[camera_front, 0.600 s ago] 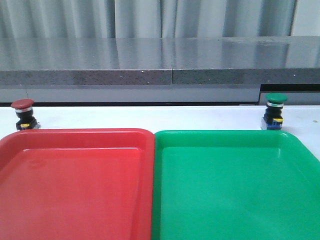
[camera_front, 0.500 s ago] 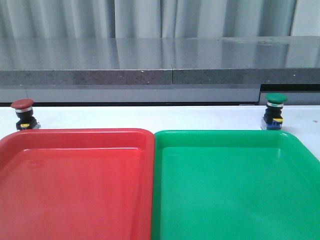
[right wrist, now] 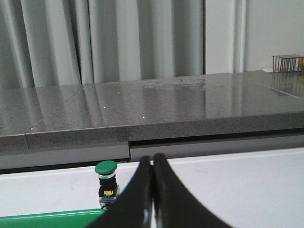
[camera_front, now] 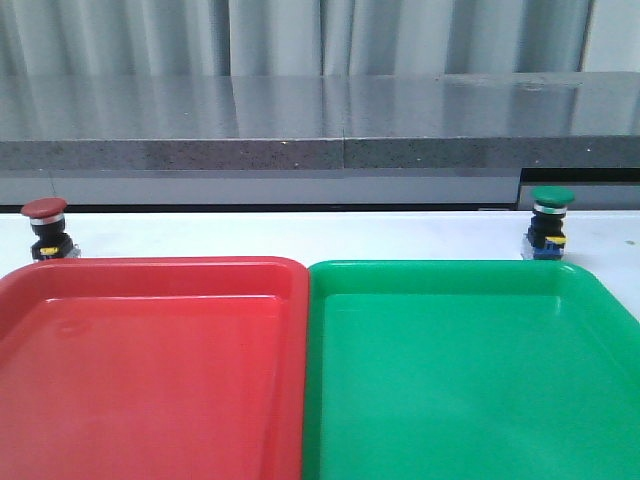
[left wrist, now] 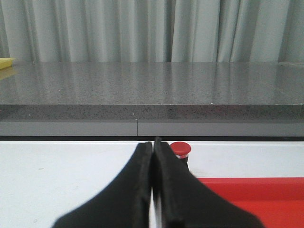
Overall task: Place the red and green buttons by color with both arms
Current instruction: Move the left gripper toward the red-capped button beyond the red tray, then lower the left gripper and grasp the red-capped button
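The red button [camera_front: 46, 228] stands upright on the white table behind the red tray's far left corner. The green button [camera_front: 550, 222] stands upright behind the green tray's far right corner. Neither gripper shows in the front view. In the left wrist view my left gripper [left wrist: 152, 145] is shut and empty, and the red button [left wrist: 181, 151] stands just beyond it, partly hidden by one finger. In the right wrist view my right gripper [right wrist: 152, 159] is shut and empty, with the green button [right wrist: 106, 183] standing beyond it to one side.
A red tray [camera_front: 150, 365] and a green tray [camera_front: 470, 365] lie side by side at the front of the table. A grey stone counter [camera_front: 320, 125] runs along the back, with curtains behind it.
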`<state>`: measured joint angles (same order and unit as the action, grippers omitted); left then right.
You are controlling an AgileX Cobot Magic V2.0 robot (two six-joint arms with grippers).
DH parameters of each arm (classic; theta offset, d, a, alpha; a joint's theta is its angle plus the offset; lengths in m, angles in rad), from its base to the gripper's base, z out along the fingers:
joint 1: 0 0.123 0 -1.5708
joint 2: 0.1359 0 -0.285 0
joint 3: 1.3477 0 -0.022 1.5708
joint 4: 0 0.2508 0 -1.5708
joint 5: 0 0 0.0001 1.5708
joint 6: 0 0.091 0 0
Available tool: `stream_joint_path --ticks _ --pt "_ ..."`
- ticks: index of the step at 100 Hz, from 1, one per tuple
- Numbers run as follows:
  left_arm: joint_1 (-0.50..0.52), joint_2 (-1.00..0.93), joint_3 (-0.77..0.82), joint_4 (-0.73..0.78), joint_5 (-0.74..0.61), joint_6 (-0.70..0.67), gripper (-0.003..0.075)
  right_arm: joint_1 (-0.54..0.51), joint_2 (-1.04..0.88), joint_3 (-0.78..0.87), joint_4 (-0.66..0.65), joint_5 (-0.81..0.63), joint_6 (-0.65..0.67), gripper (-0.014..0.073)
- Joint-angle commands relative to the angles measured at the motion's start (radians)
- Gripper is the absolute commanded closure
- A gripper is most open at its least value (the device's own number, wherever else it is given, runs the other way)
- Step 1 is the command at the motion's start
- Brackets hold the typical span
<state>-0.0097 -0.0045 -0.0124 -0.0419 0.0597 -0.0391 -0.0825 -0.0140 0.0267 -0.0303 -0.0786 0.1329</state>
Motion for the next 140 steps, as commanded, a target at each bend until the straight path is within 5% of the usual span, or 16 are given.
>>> stream_joint_path --ticks 1,54,63,78,85,110,140 --pt "-0.004 0.012 -0.08 -0.02 -0.02 -0.014 0.0741 -0.004 -0.019 -0.018 -0.01 -0.086 -0.005 0.0651" --pt "-0.006 0.546 -0.613 -0.032 0.319 -0.014 0.0703 -0.004 -0.019 -0.018 -0.01 -0.086 -0.005 0.0651" --pt "-0.006 0.65 -0.681 -0.054 0.321 -0.014 0.057 -0.004 -0.019 -0.018 -0.01 -0.086 -0.005 0.0651" --pt "-0.006 0.828 -0.775 -0.063 0.33 -0.014 0.0228 -0.004 -0.019 -0.018 -0.01 -0.086 -0.005 0.0651" --pt "-0.006 0.911 -0.823 -0.063 0.356 -0.014 0.0145 -0.004 -0.019 -0.018 -0.01 -0.086 -0.005 0.0651" --pt "-0.006 1.216 -1.021 -0.074 0.453 -0.014 0.0168 -0.004 -0.019 -0.018 -0.01 -0.086 -0.005 0.0651" --pt "-0.006 1.583 -1.327 -0.165 0.769 -0.014 0.0178 -0.004 -0.019 -0.018 -0.01 -0.086 -0.005 0.0651"
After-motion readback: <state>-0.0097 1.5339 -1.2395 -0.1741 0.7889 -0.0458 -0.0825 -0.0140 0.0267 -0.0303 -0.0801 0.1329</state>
